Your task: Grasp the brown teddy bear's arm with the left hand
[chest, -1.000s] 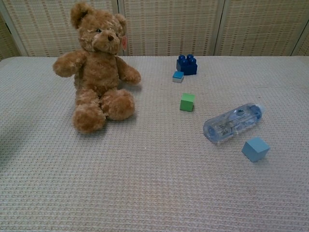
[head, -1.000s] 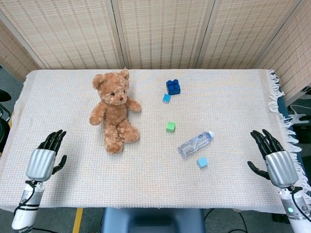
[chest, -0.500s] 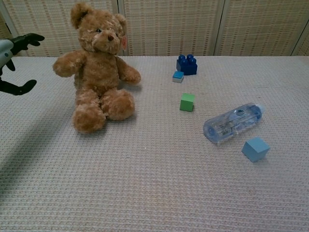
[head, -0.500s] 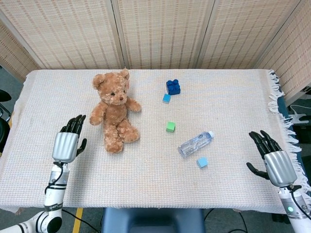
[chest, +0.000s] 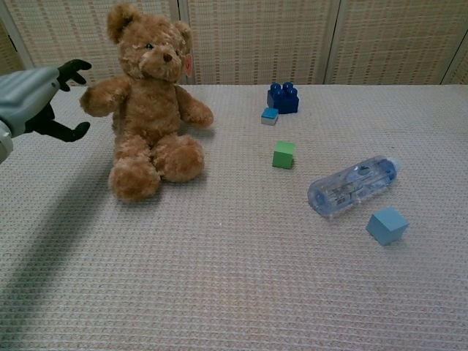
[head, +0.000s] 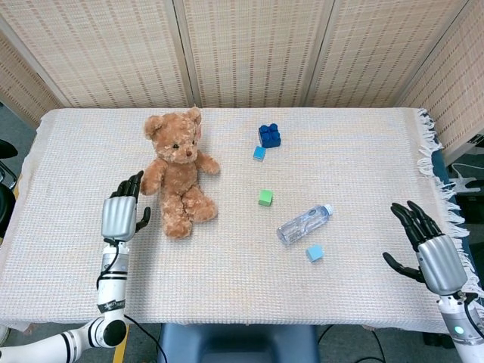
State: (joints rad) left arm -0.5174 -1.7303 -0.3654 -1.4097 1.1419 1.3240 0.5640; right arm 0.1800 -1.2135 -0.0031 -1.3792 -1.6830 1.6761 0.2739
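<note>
The bear (head: 178, 175) sits on the tabletop (head: 227, 257). The left hand (head: 121, 214) hovers beside its arm (chest: 100, 98), fingers spread, holding nothing. The right hand (head: 429, 249) is likewise spread. A bottle (head: 302, 224) lies sideways, contents unclear.

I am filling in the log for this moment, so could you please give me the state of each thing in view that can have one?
brown teddy bear: sitting upright, not held.
left hand: fingers apart, holding nothing, beside the bear's arm.
right hand: fingers apart, holding nothing, near the table edge.
water bottle: lying on its side, cap on.
</note>
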